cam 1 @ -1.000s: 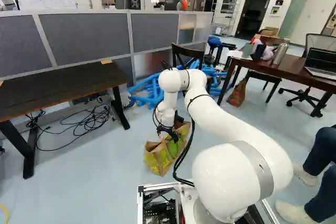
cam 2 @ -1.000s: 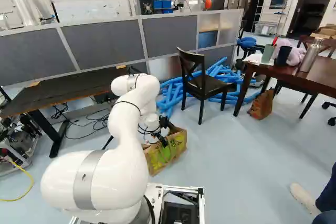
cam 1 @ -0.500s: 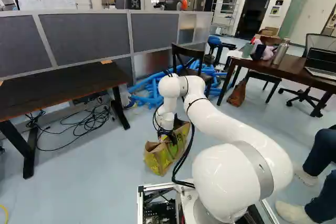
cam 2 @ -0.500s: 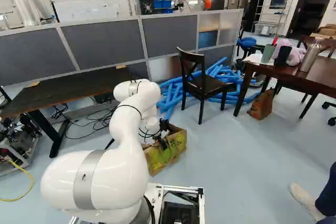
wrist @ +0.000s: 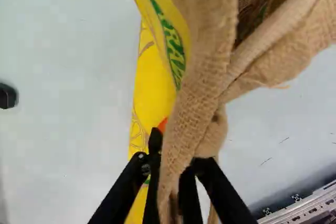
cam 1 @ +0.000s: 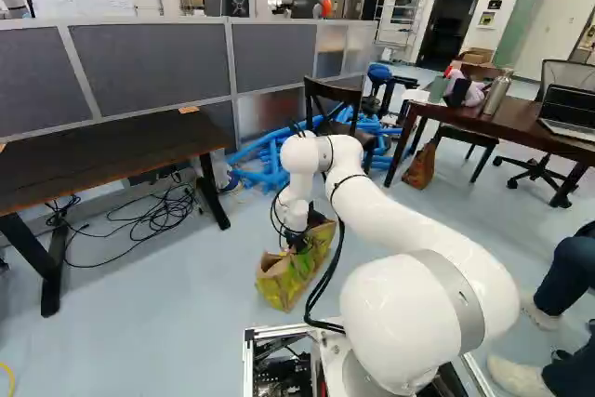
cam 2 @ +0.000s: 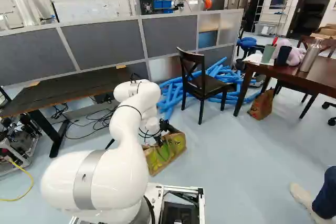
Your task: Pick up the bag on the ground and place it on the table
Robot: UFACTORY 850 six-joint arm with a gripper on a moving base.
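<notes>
While the bag [cam 2: 176,150] rests on the floor [cam 2: 236,166] just ahead of the base [cam 1: 279,330], the gripper [cam 1: 297,243] pinches a strip of its tan cloth between both fingers.

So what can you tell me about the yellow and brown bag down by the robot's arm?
The bag looks like coarse woven burlap, tan-brown, printed with bright yellow panels, green lettering and a spot of orange-red. It stands on the floor, nearer the robot than the dark chair, its sides a bit slouched. The top gapes open; what lies in it, I can't tell. The black fingers pinch a strip of its cloth from both sides.
</notes>
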